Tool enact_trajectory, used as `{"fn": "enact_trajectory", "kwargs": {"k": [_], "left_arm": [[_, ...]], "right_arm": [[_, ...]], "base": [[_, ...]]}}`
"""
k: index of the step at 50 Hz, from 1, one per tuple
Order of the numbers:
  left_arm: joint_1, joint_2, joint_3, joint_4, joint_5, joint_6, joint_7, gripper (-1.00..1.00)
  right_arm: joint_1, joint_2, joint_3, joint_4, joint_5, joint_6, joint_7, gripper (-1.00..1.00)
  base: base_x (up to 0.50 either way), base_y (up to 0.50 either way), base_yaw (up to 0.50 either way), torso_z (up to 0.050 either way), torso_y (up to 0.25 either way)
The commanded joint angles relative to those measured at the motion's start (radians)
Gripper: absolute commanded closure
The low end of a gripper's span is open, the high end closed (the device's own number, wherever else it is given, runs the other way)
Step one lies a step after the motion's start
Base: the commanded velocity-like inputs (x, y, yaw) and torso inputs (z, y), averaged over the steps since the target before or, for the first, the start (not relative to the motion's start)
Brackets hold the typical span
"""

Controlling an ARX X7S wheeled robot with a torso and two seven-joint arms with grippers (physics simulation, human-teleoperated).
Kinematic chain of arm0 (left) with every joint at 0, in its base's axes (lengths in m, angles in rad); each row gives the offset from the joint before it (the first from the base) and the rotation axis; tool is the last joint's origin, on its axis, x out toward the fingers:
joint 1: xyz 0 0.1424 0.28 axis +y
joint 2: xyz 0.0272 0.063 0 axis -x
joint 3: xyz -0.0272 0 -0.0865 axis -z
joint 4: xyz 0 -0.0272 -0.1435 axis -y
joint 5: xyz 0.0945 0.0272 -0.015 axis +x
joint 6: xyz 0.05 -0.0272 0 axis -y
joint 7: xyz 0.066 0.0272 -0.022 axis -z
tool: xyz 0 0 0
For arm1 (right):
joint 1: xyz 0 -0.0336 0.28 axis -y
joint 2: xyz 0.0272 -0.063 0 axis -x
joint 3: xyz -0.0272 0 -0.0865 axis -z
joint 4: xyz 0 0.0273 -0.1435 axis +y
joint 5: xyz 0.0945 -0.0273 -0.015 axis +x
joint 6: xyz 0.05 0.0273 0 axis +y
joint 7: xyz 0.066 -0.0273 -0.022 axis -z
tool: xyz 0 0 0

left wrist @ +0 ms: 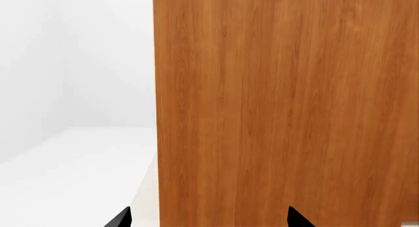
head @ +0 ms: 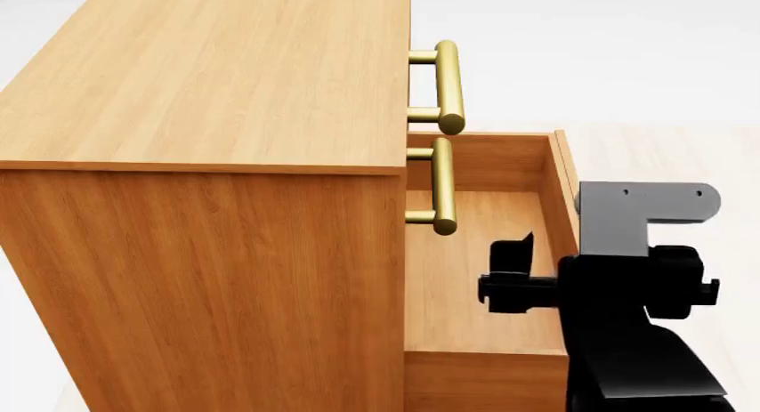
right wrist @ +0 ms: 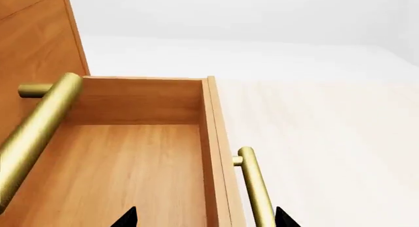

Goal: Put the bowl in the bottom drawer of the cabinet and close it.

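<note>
The orange-brown cabinet [head: 202, 92] fills the head view's left, and its side panel [left wrist: 288, 109] fills most of the left wrist view. The bottom drawer [head: 556, 189] stands pulled out; the part of its wooden floor [right wrist: 131, 173] that shows is bare. My right gripper [head: 508, 274] hangs open over the drawer near its front wall, its tips [right wrist: 205, 219] either side of the front panel and the brass handle [right wrist: 255, 188]. My left gripper [left wrist: 208, 219] is open, facing the cabinet's side. The bowl is out of view.
Two brass bar handles [head: 449, 87] [head: 442, 185] of the upper drawers jut out above the open drawer; one looms close in the right wrist view [right wrist: 36, 134]. Pale floor [head: 665, 154] lies beyond the drawer front. White floor [left wrist: 65, 173] lies beside the cabinet.
</note>
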Motion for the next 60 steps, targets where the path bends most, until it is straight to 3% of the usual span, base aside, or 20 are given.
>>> {"fn": "enact_trajectory", "kwargs": {"k": [1, 40, 60], "left_arm": [[0.002, -0.007, 0.005, 0.008, -0.002, -0.004, -0.009, -1.00], [-0.022, -0.020, 0.023, 0.001, 0.003, -0.025, -0.032, -1.00], [-0.016, -0.030, 0.027, -0.003, -0.017, -0.004, -0.029, -1.00]], "right_arm": [[0.036, -0.003, -0.007, 0.115, -0.002, 0.000, -0.008, -1.00], [0.101, -0.001, 0.042, 0.235, 0.042, 0.119, 0.012, -1.00], [0.121, -0.002, 0.063, 0.364, 0.028, 0.026, 0.027, -1.00]], "base": [[0.00, 0.00, 0.00, 0.000, 0.000], [0.00, 0.00, 0.00, 0.000, 0.000], [0.00, 0.00, 0.00, 0.000, 0.000]]}}
